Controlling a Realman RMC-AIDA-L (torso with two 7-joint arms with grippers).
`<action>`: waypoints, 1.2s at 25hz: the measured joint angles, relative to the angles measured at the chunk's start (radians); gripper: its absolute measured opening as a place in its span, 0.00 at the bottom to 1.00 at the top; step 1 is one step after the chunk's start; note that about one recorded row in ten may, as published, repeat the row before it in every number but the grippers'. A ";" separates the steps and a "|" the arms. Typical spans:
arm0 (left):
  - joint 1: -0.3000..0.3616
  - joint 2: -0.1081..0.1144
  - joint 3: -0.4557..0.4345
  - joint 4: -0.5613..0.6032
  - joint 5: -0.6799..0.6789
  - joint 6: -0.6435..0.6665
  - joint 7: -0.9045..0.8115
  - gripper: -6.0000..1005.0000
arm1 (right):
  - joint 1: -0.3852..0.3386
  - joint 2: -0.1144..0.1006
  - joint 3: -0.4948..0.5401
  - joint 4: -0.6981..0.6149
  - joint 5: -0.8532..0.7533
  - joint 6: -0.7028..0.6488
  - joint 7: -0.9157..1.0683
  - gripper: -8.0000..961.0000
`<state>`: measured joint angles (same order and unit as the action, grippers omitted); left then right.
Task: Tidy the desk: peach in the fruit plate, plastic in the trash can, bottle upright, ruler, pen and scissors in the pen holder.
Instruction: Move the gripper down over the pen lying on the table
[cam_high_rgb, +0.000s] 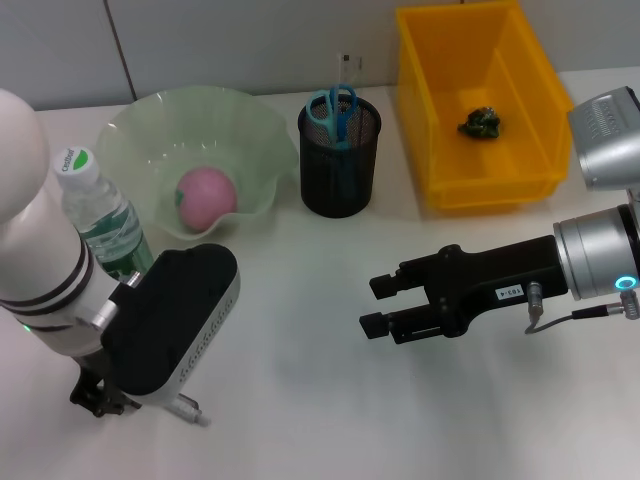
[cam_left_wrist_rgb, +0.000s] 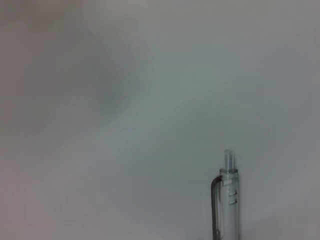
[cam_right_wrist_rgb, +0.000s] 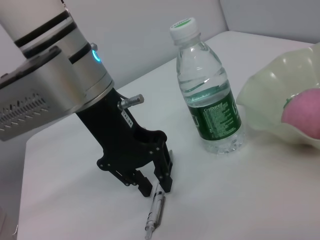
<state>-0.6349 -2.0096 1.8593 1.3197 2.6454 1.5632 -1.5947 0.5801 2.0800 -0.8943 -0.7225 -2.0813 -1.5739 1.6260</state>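
My left gripper (cam_high_rgb: 100, 398) is down at the table at the front left; in the right wrist view it (cam_right_wrist_rgb: 155, 186) stands with its fingers part open around the middle of a clear pen (cam_right_wrist_rgb: 154, 214) that lies on the table. The pen also shows in the head view (cam_high_rgb: 188, 409) and the left wrist view (cam_left_wrist_rgb: 227, 200). The water bottle (cam_high_rgb: 100, 215) stands upright. The pink peach (cam_high_rgb: 205, 196) lies in the green fruit plate (cam_high_rgb: 255, 125). Blue scissors (cam_high_rgb: 335, 110) stand in the black mesh pen holder (cam_high_rgb: 340, 165). A dark crumpled piece of plastic (cam_high_rgb: 481, 123) lies in the yellow bin (cam_high_rgb: 440, 150). My right gripper (cam_high_rgb: 370, 305) is open and empty.
The left arm's forearm (cam_high_rgb: 170, 320) hangs over the front left of the table, close to the bottle. The bottle (cam_right_wrist_rgb: 210, 100) and plate (cam_right_wrist_rgb: 280, 85) stand behind the left gripper. The right arm reaches in from the right edge, above the table's middle.
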 joint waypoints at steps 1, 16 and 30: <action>-0.001 0.000 0.001 0.000 -0.001 0.000 0.000 0.36 | 0.000 0.000 0.000 0.000 0.000 0.000 0.000 0.66; -0.020 0.000 0.006 -0.029 -0.004 -0.001 -0.011 0.27 | -0.003 0.000 0.004 0.000 0.003 0.002 0.000 0.66; -0.036 -0.004 0.009 -0.053 -0.003 0.001 -0.013 0.26 | -0.001 0.000 0.005 0.000 0.003 0.001 0.000 0.66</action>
<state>-0.6714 -2.0140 1.8684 1.2671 2.6424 1.5639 -1.6073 0.5794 2.0800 -0.8893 -0.7225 -2.0784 -1.5728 1.6260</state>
